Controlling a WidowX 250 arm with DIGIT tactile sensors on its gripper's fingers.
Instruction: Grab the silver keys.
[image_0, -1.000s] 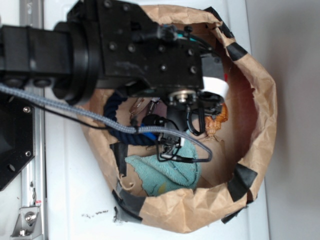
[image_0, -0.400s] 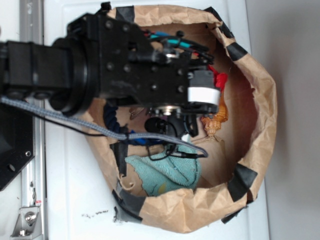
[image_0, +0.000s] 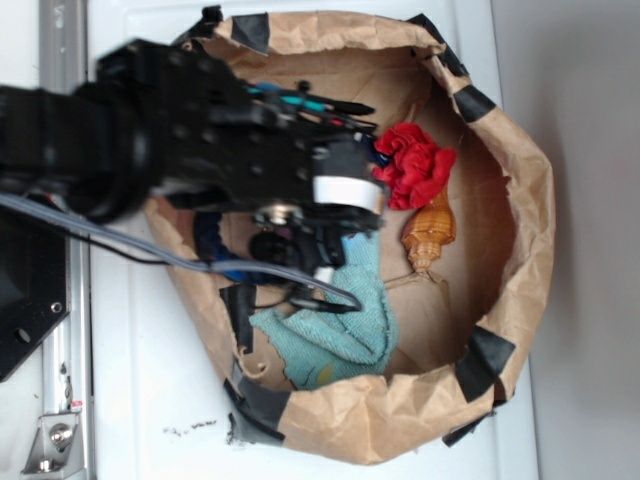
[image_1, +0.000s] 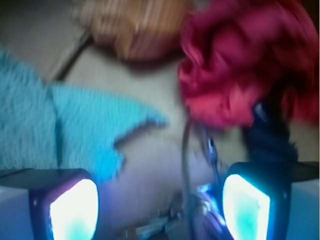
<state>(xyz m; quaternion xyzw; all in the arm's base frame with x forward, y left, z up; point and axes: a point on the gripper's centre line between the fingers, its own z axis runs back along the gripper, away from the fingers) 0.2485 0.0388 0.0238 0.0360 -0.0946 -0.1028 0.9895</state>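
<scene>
Wrist view gives the relation that matters: the silver keys (image_1: 197, 215) lie at the bottom edge of the frame, between the two lit fingertips (image_1: 74, 210) of the gripper (image_1: 160, 210) but off-centre, crowding the right-hand pad. Their thin wire ring runs up and away from the jaws toward the red cloth (image_1: 235, 65), so the bunch's long axis points roughly along the gripper's reach, not across it. The jaws stand well apart, holding nothing. Blur hides whether metal touches the right pad. To the left lies the teal towel (image_1: 55, 130). In the exterior view the arm hides the keys inside the paper bag (image_0: 520, 200). My judgement: a slight shift right would centre them.
</scene>
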